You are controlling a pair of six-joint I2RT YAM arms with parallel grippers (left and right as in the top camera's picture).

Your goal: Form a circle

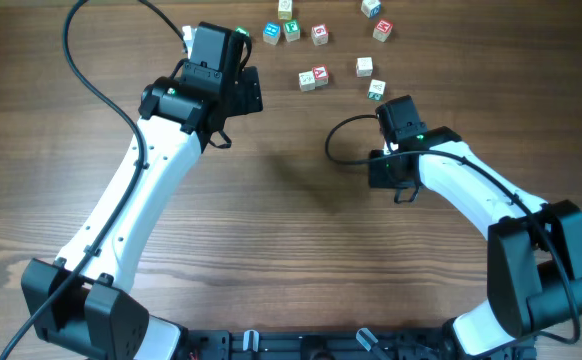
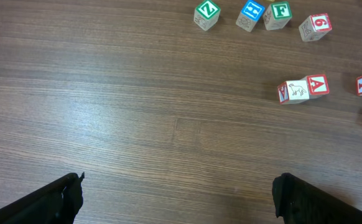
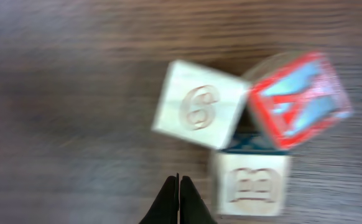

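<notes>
left end effector (image 2: pixel 178 200): fingers spread wide, empty, over bare tabletop (image 2: pixel 106 93)
right end effector (image 3: pixel 178 200): fingers pressed together, holding nothing, tips just beside B cube (image 3: pixel 250 183)
circle: not formed; you've only got a tight cluster (image 3: pixel 234 134) ahead of the right end effector, 6 cube (image 3: pixel 199 106) and A cube (image 3: pixel 296 99) touching
handling: likely light, stiff wood that slides easily
grip: pinch two opposite flat faces, or nudge with closed tips
risk: pushing one probably shifts its neighbours
</notes>
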